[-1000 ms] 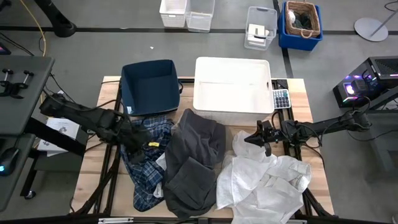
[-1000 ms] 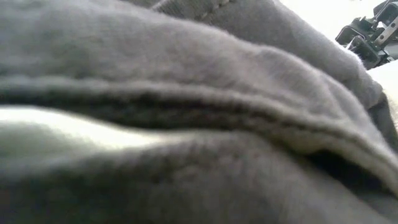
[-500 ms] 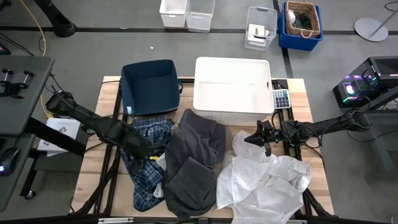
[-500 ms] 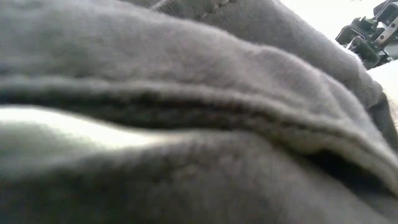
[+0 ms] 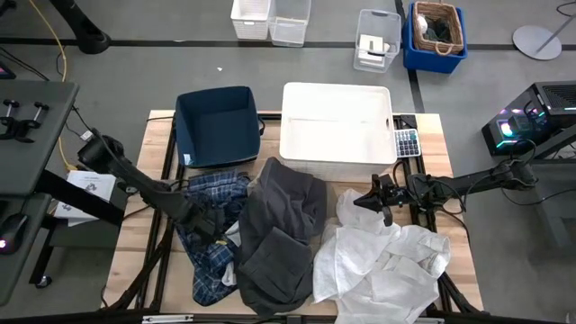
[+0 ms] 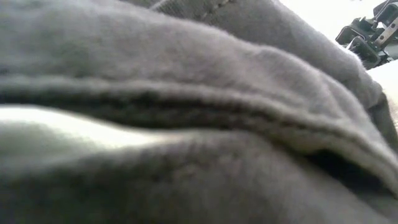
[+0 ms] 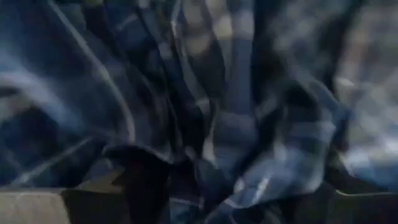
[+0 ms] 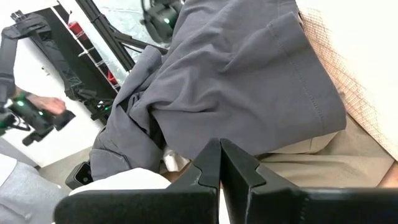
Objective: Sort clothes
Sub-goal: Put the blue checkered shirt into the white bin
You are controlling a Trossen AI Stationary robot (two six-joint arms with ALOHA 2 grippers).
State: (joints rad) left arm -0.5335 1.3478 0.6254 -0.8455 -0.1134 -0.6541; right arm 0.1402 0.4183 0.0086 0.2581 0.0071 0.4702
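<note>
Clothes lie heaped on the near half of the table. A blue-white plaid shirt [image 5: 209,261] is at the left, a dark grey garment [image 5: 283,229] in the middle, and white garments [image 5: 382,261] at the right. My left gripper [image 5: 214,221] is open and low over the plaid shirt's bunched middle [image 7: 205,93], which fills the left wrist view. My right gripper [image 5: 371,200] is shut. It hovers by the far corner of the white garments, pointing at the grey garment [image 8: 236,81]. My left gripper stands open over the plaid shirt's crumpled middle [image 7: 217,143], coming slantwise from the table's left. Folds of the cloth lie between its spread fingers. Whether the fingers touch the cloth I cannot tell.
A navy fabric bin [image 5: 216,126] stands at the far left of the table and a white basket [image 5: 337,130] at the far middle. A calculator [image 5: 407,141] lies right of the basket. The grey garment [image 6: 186,93] blocks nearly all of the low view.
My left gripper has gone down, mostly straight, over the same part of the shirt. The right arm has kept still.
</note>
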